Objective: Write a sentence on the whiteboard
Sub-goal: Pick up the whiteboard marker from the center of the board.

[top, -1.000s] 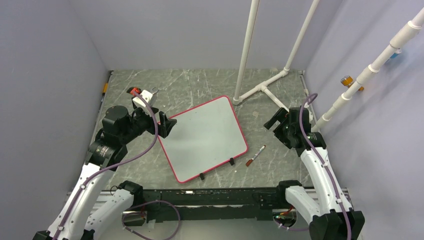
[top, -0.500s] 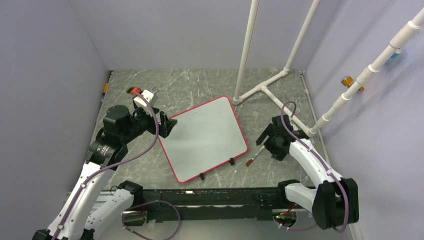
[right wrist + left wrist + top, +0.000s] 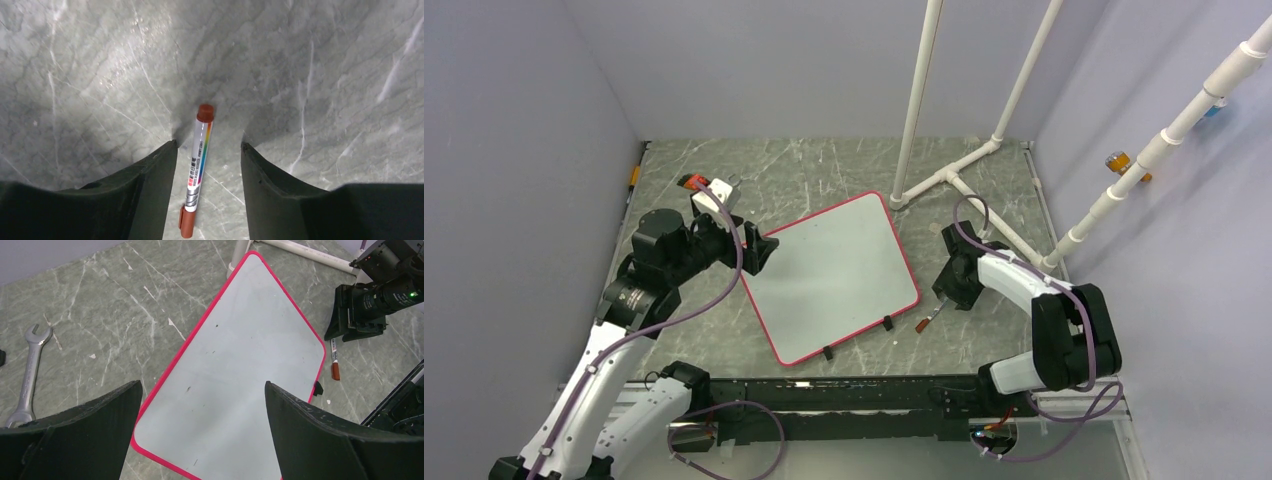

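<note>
The left gripper (image 3: 756, 252) hangs wide open over the left edge of the whiteboard (image 3: 834, 275), which lies flat mid-way across the table (image 3: 824, 170). Just right of it, the right gripper (image 3: 209, 147) straddles the marker (image 3: 197, 165), its jaws half-spread and clear of it.

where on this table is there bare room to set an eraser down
Bare: the table strip between the back wall and the whiteboard, left of the pipes; also the blank whiteboard itself. Crowded: right of the board, where the right end effector straddles the marker, and its left edge by the left end effector.
</note>
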Controlling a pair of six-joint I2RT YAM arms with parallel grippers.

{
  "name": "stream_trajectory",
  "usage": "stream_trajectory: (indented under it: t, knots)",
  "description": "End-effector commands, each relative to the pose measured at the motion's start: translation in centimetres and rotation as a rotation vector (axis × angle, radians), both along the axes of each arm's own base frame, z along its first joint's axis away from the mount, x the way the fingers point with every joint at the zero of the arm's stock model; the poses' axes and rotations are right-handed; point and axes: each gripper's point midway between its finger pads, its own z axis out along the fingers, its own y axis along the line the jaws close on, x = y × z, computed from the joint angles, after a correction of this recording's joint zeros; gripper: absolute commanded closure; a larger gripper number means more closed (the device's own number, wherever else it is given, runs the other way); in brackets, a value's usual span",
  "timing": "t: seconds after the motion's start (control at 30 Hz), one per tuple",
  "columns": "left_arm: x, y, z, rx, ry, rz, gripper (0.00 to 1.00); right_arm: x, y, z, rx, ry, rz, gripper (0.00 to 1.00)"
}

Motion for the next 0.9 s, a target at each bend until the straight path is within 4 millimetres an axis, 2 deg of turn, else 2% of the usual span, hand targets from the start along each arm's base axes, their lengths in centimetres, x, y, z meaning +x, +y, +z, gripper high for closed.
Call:
stream_trajectory:
  t: [0.0,0.13,0.27,0.4,0.5,0.63,0.77,0.87]
  knots:
    - [0.0,-0.2,1.7,-0.009,-0.040,-0.012,0.03,2.5,-0.2,0.2,-0.035,-0.056,-0.005,0.53]
    - [0.1,-0.2,1.5,-0.005,-0.034,-0.011,0.03,2.4,-0.2,-0.6,-0.044,-0.028,0.007,0.73]
    - [0.3,-0.3,1.4,-0.001,-0.030,-0.012,0.03,1.9,-0.2,-1.2,-0.044,-0.004,0.015,1.00]
    - [0.3,-0.5,1.1,0.001,-0.023,-0.025,0.03,2.0,-0.6,-0.4,-0.070,0.006,-0.003,1.00]
    - [0.1,-0.9,1.0,-0.005,-0.022,-0.050,0.03,2.3,-1.5,1.5,-0.117,-0.005,-0.031,1.00]
    - [0.1,-1.4,0.8,-0.009,-0.018,-0.074,0.01,2.6,-2.9,5.0,-0.182,-0.060,-0.091,1.00]
    - [-0.4,-2.5,0.7,-0.031,-0.015,-0.142,0.01,3.6,-3.5,9.8,-0.190,-0.185,-0.119,1.00]
    - [-1.2,-3.7,0.8,-0.057,-0.014,-0.222,0.01,4.7,-3.2,13.5,-0.156,-0.289,-0.124,1.00]
